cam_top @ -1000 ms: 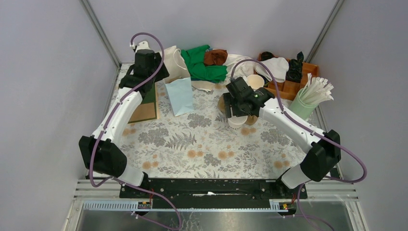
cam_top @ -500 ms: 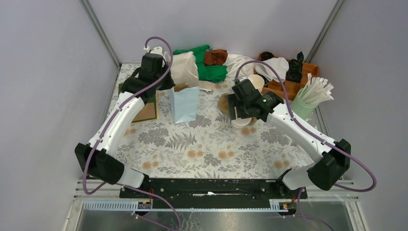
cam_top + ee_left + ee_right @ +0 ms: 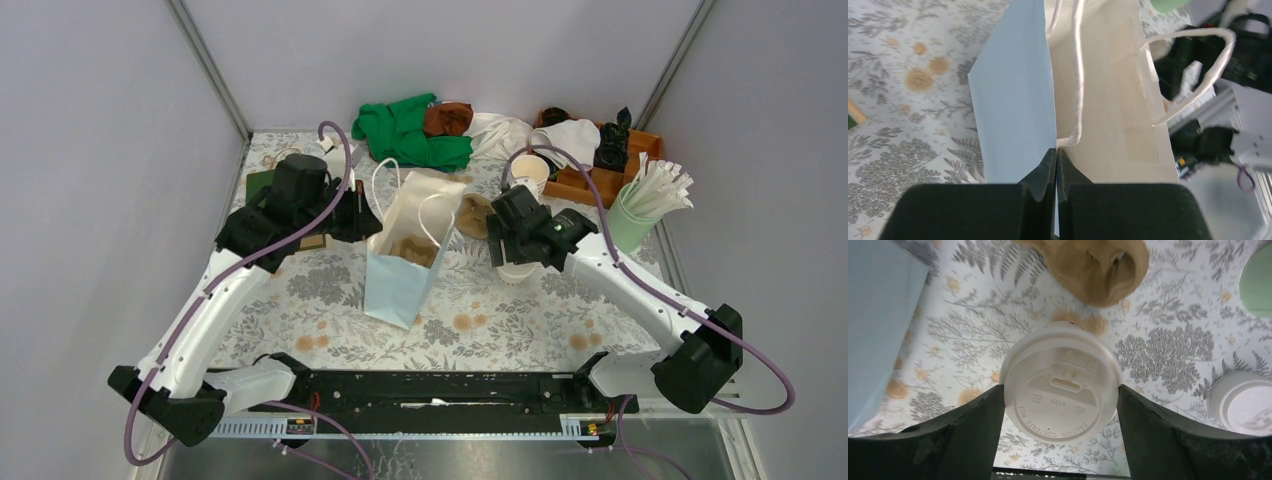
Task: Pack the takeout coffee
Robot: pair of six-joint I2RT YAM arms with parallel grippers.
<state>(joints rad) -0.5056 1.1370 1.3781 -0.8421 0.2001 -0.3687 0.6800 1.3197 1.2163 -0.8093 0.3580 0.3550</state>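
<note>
Right wrist view showed the right gripper (image 3: 1060, 395) spread wide around the takeout coffee (image 3: 1062, 375), one finger pressed against each side of its white lid, above the floral tablecloth (image 3: 1158, 340). Whether the cup stood on the cloth or hung just over it was hard to tell. A brown pulp tray (image 3: 1093, 267) lay just beyond the cup. Near the cup's left, not touching it, the blue paper bag (image 3: 395, 285) stood open. The left gripper (image 3: 1056, 160) had its jaws pinched tight on the bag's rim.
</note>
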